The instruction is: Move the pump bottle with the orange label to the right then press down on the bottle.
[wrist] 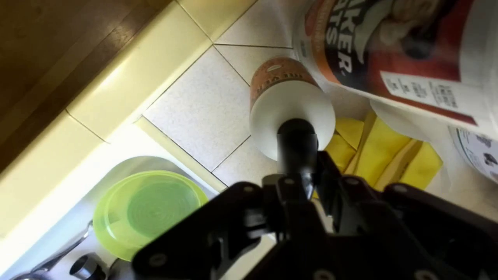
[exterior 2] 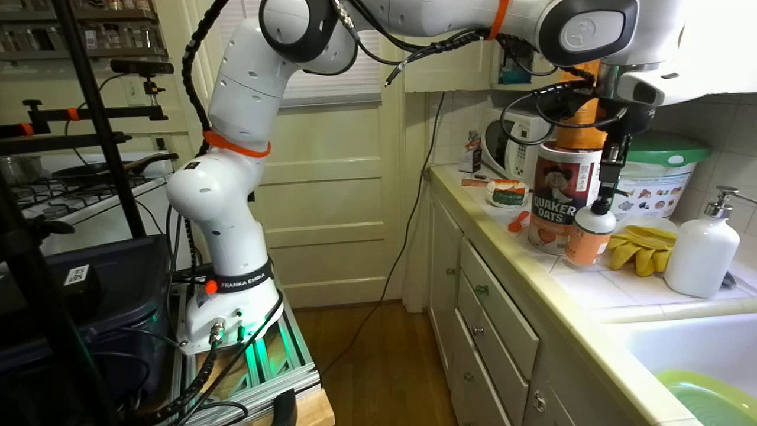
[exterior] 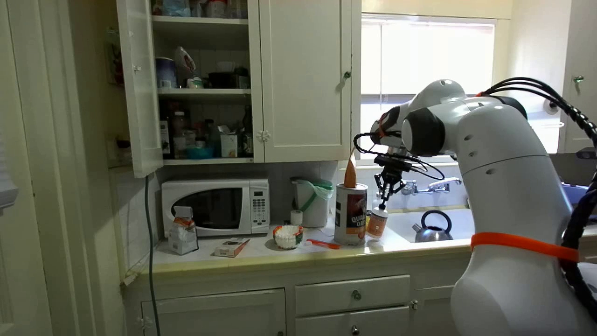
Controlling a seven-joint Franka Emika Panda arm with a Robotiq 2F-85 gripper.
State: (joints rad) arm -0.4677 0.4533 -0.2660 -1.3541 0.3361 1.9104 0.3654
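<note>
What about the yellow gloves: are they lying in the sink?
No, the yellow gloves lie on the tiled counter beside the white dispenser.

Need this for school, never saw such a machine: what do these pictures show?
This is a white jointed robot arm ending in a black two-fingered gripper. Two pictures are taken from outside it, the third from its wrist, looking down. On the pale tiled counter are a red oats canister, yellow rubber gloves, a round white pump dispenser and a white microwave. The gripper seems closed on the black pump top of a tilted white bottle with an orange label.
</note>
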